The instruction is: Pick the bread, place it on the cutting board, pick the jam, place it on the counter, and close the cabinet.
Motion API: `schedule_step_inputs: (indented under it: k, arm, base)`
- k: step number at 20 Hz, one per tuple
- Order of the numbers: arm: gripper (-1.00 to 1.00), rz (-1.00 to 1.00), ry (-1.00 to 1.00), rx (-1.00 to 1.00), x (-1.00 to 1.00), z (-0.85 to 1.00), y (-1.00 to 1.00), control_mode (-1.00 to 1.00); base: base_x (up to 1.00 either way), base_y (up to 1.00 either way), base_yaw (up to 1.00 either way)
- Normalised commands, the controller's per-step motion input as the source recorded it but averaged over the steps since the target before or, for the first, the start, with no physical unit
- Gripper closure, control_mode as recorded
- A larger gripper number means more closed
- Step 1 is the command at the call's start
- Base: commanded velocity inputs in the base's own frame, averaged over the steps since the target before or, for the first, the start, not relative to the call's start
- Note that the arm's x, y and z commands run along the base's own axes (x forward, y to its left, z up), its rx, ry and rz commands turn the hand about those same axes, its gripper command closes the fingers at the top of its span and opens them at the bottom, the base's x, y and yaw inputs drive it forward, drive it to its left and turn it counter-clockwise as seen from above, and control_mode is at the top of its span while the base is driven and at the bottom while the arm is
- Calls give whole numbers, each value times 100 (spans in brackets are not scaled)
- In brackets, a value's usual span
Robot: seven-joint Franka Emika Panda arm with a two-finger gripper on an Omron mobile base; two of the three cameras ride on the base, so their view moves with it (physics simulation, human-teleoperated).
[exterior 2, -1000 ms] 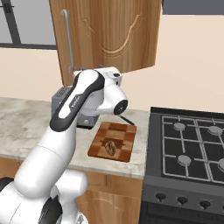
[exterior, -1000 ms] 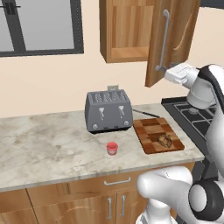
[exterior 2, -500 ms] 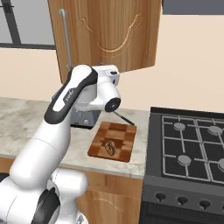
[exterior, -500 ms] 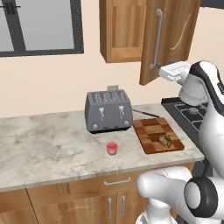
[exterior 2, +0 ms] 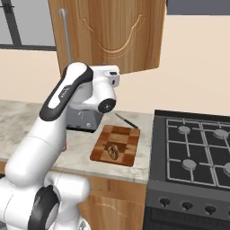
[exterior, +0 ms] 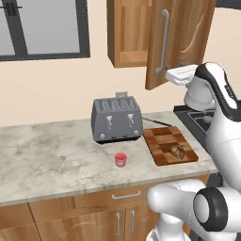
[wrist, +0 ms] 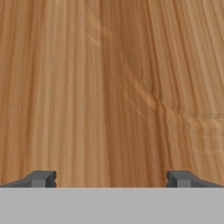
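Nearest on the marbled surface [exterior: 52, 160], toward its front edge: the jam [exterior: 121, 159], upright, with bare stone all round it. To its right and slightly farther back, the cutting board [exterior: 169, 145], with the bread [exterior: 177, 151] resting on its near half; in the right base view the same board [exterior 2: 115, 144] and bread [exterior 2: 112, 151] sit just left of the stove [exterior 2: 197, 152]. Behind the jam, a grey toaster [exterior: 117, 119], and a dark knife [exterior: 156, 122] lying past the board's far edge. Higher and farther, the cabinet [exterior: 181, 37] with its door swung partly open, bar handle [exterior: 164, 40] vertical. Tool [wrist: 111, 179] raised against that door (wood grain close ahead in the hand view), tips spread wide apart and pinching nothing. Window [exterior: 42, 28] at far left.
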Motion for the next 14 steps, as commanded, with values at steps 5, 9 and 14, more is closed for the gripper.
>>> schedule_step_inputs:
  k: [5,9,14]
  arm:
    - [-100,-11,0,0,23,0,6,-100]
    - [-100,-12,0,0,28,0,6,-100]
    - [-100,-10,0,0,31,0,2,-100]
  base:
    - [0,0,0]
    - [0,0,0]
    - [0,0,0]
